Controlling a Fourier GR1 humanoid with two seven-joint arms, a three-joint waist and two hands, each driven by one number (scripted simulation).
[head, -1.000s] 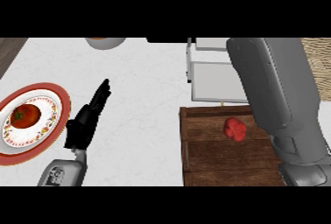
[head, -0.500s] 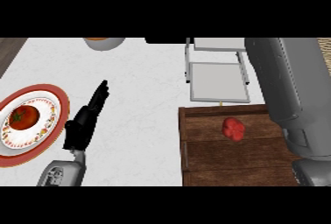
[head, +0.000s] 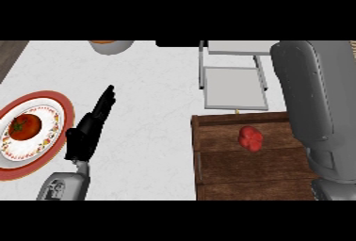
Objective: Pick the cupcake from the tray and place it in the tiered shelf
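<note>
**Fingers [head: 104,101] straight on the left, cupcake sitting on the tray**

Fingers were stretched out flat and released on the left hand [head: 87,134], gripping nothing at all. It lay over the white desk [head: 153,94], left of centre, black fingertips pointing away to the far side, with its grey forearm [head: 64,186] coming in from the near edge. Just to its left sat a red-rimmed plate [head: 61,106] carrying a tomato [head: 24,127], and the hand's near part ran close along that rim.

Over on the right, the right forearm [head: 313,108] was a big grey column running from the near right corner up to the far edge. Its hand was out of the view, so I could not tell what those fingers were doing.

The cupcake [head: 250,138] showed as a small red lump on the dark wooden tray [head: 236,174], in the tray's far half near the middle from left to right, clearly apart from the right forearm. Nothing held it.

Just beyond the tray's far edge stood the tiered shelf [head: 234,87], pale grey, one flat tier in full view and another further back, partly hidden by the arm. A bowl [head: 111,45] peeked in at the far edge, left of the shelf and well apart from it.
</note>
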